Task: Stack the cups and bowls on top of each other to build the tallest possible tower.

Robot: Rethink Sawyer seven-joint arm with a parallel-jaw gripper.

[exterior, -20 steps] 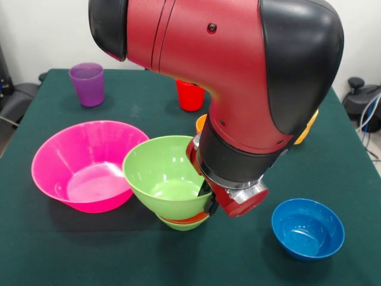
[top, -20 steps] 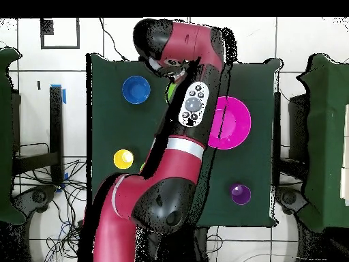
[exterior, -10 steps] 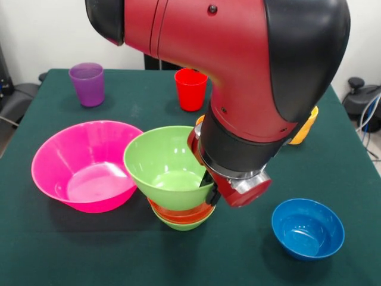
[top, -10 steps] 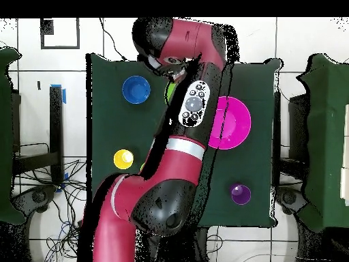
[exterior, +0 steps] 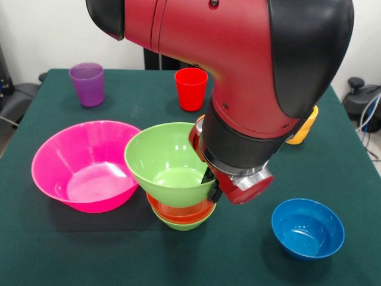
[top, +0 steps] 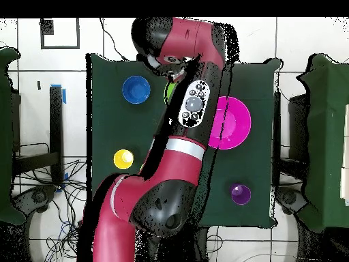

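Observation:
In the front view my gripper (exterior: 209, 182) is shut on the right rim of the large lime green bowl (exterior: 166, 162) and holds it tilted. That bowl hangs just above the red-orange bowl (exterior: 180, 212), which is nested in the small green bowl (exterior: 183, 225). The huge pink bowl (exterior: 86, 164) sits to their left, almost touching the held bowl. At the front right lies the blue bowl (exterior: 308, 228). A purple cup (exterior: 87, 84) and a red cup (exterior: 191, 89) stand at the far side. A yellow cup (exterior: 303, 128) shows behind the arm.
From overhead the arm (top: 194, 102) covers the stack, and only a green sliver of the held bowl (top: 170, 91) shows. The blue bowl (top: 136, 89), pink bowl (top: 235, 123), yellow cup (top: 123, 159) and purple cup (top: 240, 194) lie around it on the green table (top: 109, 123).
The gripper has risen with the large green bowl, uncovering more of the red-orange bowl beneath. The other bowls and cups have not moved.

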